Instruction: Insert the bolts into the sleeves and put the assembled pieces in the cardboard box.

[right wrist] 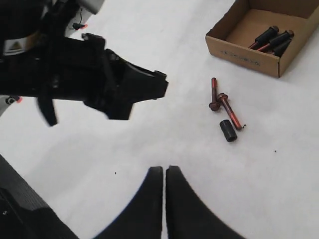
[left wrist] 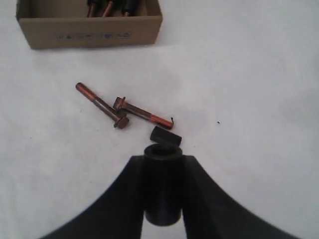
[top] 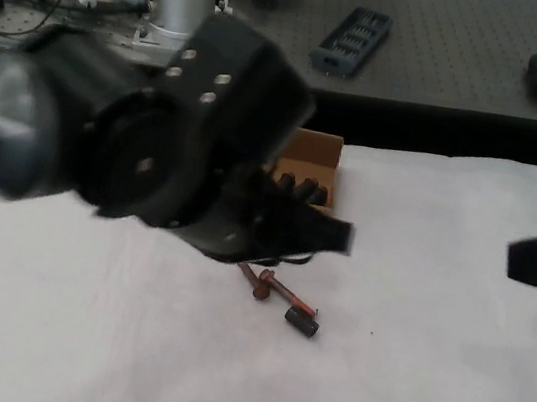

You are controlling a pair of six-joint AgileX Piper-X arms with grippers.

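Three assembled pieces (right wrist: 263,36) in cardboard box (right wrist: 239,55)

High view: from behind, looking forward and down over the bench (top: 453,47). Wrist views: close above the white cloth (left wrist: 259,89) — sharing cardboard box (left wrist: 89,32), bolts (left wrist: 101,105), loose sleeve (left wrist: 166,135).

Cardboard box (left wrist: 89,32): you'll find assembled pieces (right wrist: 271,39) inside it.
Bolts (left wrist: 142,112): nearer you than the box, heads together.
Loose sleeve (left wrist: 166,135): just beside one bolt's tip.

Copper bolts (left wrist: 101,105), black sleeve (left wrist: 162,191), brown box (left wrist: 89,35)
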